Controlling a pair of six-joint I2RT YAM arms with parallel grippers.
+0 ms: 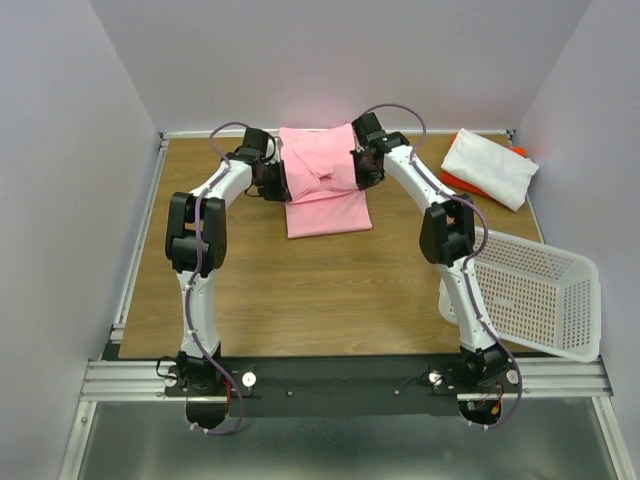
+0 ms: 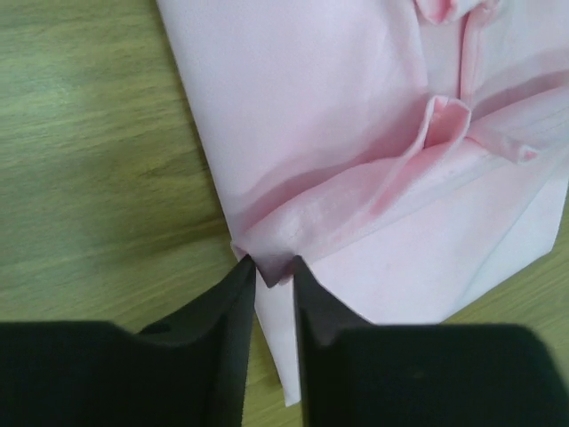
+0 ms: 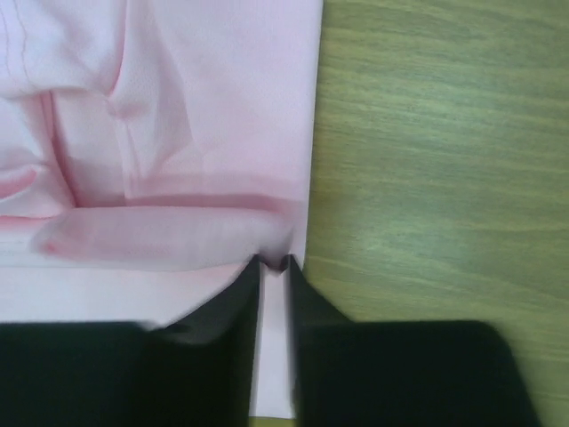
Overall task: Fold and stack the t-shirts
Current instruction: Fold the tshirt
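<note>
The light pink t-shirt (image 1: pixel 322 180) lies partly folded at the middle back of the table. My left gripper (image 1: pixel 274 180) is slightly open at its left edge; in the left wrist view a pinch of pink cloth (image 2: pixel 271 267) sits between the fingertips. My right gripper (image 1: pixel 366 168) is shut on its right edge, with a fold of pink cloth (image 3: pixel 277 263) pinched at the tips. The far part of the shirt is lifted and doubled over the near part. A folded white t-shirt (image 1: pixel 490 167) lies on an orange-red one (image 1: pixel 452 181) at the back right.
A white perforated plastic basket (image 1: pixel 535 295) stands upright at the right, near my right arm. Bare wooden tabletop (image 1: pixel 320 290) stretches in front of the pink shirt. Grey walls close the table at the back and sides.
</note>
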